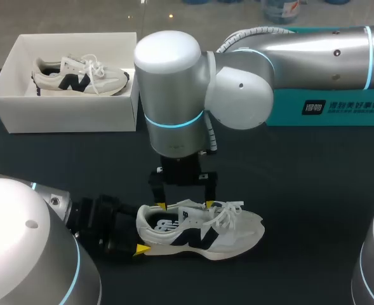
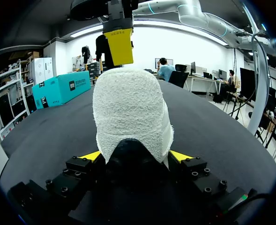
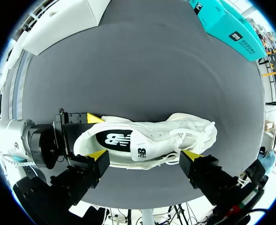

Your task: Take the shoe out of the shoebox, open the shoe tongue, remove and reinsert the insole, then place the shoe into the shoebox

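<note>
Dark side emblem on the white fabric sneaker (image 1: 202, 234), white logo print on its black insole (image 3: 115, 139), dark mark on its white tongue (image 3: 141, 152), matching emblem on the second white sneaker (image 1: 79, 77) in the white cardboard shoebox (image 1: 66, 117), dark characters beside a square mark on the teal cardboard box (image 1: 339, 107)

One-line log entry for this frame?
left gripper shut on sneaker heel | right gripper open above sneaker | sneaker upright on table | second sneaker in shoebox
</note>
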Robot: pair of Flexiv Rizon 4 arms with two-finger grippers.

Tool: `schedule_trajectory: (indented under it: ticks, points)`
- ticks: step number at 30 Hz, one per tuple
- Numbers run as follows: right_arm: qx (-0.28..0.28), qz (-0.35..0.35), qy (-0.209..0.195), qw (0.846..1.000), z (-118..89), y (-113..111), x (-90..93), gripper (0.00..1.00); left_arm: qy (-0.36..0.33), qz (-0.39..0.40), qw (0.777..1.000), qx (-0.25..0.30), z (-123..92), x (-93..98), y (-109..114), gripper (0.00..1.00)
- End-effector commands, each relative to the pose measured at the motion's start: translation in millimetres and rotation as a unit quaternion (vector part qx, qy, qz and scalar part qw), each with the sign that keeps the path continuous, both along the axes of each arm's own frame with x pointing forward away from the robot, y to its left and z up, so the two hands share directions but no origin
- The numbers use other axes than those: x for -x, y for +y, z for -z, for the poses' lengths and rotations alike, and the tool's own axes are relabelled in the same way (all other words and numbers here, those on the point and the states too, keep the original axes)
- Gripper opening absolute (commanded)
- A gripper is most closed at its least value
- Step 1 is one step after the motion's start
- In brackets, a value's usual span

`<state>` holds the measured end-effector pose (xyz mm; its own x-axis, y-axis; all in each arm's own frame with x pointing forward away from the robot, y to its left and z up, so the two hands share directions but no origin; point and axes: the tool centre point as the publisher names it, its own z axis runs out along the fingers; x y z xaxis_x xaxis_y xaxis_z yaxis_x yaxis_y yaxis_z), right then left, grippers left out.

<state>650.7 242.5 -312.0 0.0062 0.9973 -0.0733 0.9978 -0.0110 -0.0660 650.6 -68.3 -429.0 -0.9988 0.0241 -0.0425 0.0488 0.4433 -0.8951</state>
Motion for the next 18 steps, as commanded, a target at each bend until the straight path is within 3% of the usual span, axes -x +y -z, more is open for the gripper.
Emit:
schedule_trajectory:
  ticks: [1, 18]
  points:
    - [0.030, 0.024, -0.006, 0.999, -3.7, 8.8, 7.7, 1.00, 0.001, 0.000, 1.000, -0.001, 6.6, -1.1, 2.6, 0.00]
    - [0.039, 0.046, 0.012, 0.998, 33.7, 13.7, 14.1, 1.00, 0.001, 0.000, 1.000, -0.001, 6.6, -1.1, 2.6, 0.00]
